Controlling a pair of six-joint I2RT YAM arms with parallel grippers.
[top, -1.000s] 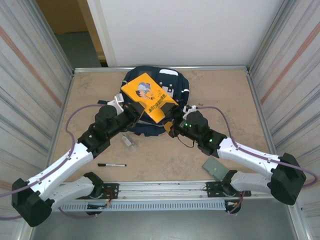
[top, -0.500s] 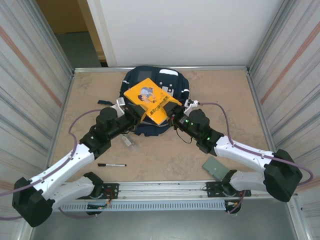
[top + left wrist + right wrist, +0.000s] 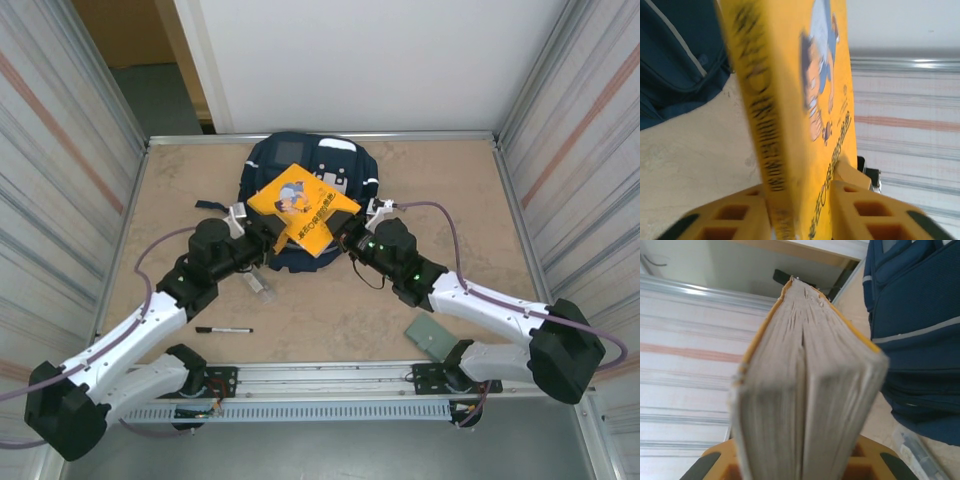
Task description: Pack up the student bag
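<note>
The student bag (image 3: 305, 165), navy with pale stripes, lies flat at the back middle of the table. It also appears at the upper left (image 3: 675, 55) of the left wrist view and on the right (image 3: 920, 340) of the right wrist view. A yellow book (image 3: 303, 208) hangs tilted over its near half, between both grippers. My left gripper (image 3: 268, 232) has the book's spine end (image 3: 790, 125) between its fingers (image 3: 735, 220); whether they still press on it is unclear. My right gripper (image 3: 350, 234) is shut on the book's page edge (image 3: 805, 390).
On the tabletop near the arms lie a black marker (image 3: 224, 330), a small clear object (image 3: 258, 281) and a green card (image 3: 432, 336). Metal walls enclose the table on the left and right, and a rail (image 3: 320, 375) runs along the front edge.
The book has dropped and tilted lower over the bag. The right gripper moved in and shut on its page edge. The left arm moved slightly down.
</note>
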